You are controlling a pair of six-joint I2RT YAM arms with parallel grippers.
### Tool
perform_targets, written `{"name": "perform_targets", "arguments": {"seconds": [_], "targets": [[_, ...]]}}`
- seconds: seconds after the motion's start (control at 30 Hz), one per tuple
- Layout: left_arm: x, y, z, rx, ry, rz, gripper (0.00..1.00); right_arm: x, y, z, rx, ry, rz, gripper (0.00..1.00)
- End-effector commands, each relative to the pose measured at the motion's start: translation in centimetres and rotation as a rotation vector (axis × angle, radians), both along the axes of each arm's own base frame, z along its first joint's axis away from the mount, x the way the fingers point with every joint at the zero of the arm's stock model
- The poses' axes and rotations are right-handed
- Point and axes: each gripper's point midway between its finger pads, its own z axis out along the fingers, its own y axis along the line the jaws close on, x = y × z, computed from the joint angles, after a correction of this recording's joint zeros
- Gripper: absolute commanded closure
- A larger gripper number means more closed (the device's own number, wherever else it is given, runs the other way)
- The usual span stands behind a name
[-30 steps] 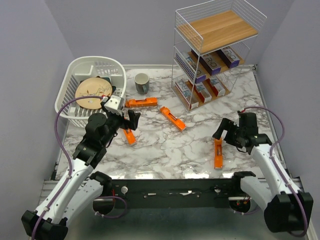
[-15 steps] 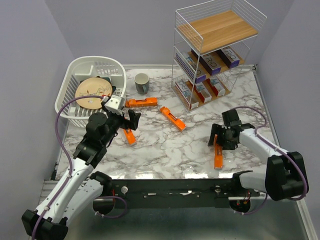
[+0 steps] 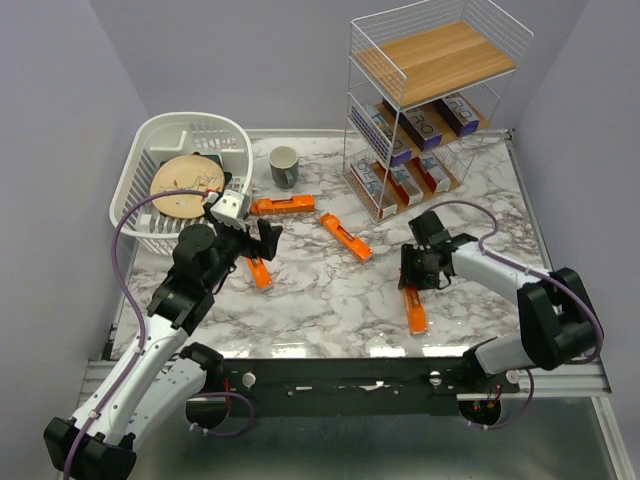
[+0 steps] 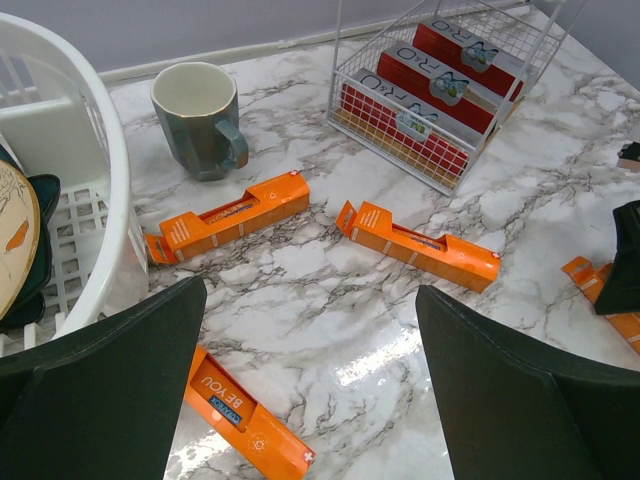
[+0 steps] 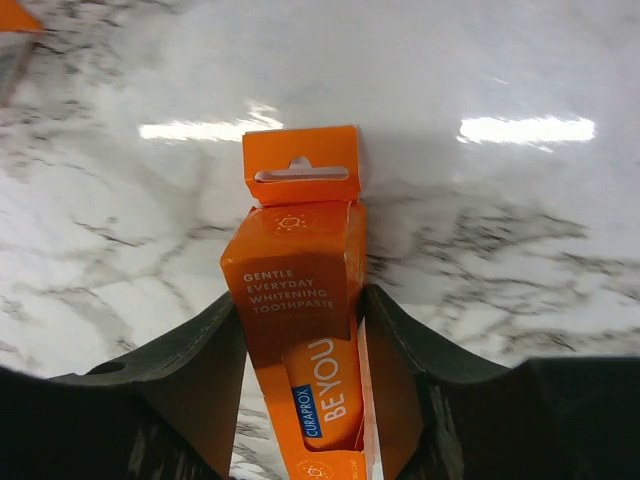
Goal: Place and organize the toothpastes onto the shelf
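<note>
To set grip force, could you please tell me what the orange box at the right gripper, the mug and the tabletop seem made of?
Orange box: likely thin printed cardboard, slightly glossy; folded edges and a punched hang tab.
Mug: probably glazed ceramic; thick rim, soft sheen.
Tabletop: glossy marble-look surface mirroring the lights; stone or laminate, cannot tell.

Robot lab cell: bare grey walls [image 3: 60, 110] w/ marble-look tabletop [image 3: 330, 290].

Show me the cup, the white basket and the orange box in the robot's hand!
cup [image 4: 197, 140], left wrist view, on its grey side.
white basket [image 3: 205, 128], top view, on its far wall.
orange box [image 5: 297, 285], right wrist view, on its lettered face.
</note>
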Motion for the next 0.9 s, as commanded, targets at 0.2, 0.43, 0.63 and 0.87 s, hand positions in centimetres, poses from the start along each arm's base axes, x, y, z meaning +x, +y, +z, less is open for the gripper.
{"name": "perform_targets", "arguments": {"seconds": [0.2, 0.43, 0.63, 0.87], "targets": [[0.1, 0.0, 0.8, -0.005, -0.018, 0.002, 0.01, 3.5, 12.1, 0.3, 0.023, -0.011, 0.193, 0.46], [0.3, 0.0, 0.5, 0.004, -0.012, 0.004, 0.01, 4.5, 15.4, 3.5, 0.042, -0.155, 0.264, 0.23], [0.3, 0.1, 0.5, 0.008, -0.014, 0.010, 0.01, 2.6, 14.3, 7.2, 0.058, -0.348, 0.284, 0.10], [0.5, 0.1, 0.1, 0.013, -0.001, 0.012, 0.01, -1.2, 11.3, 7.5, 0.106, -0.562, 0.260, 0.10]]}}
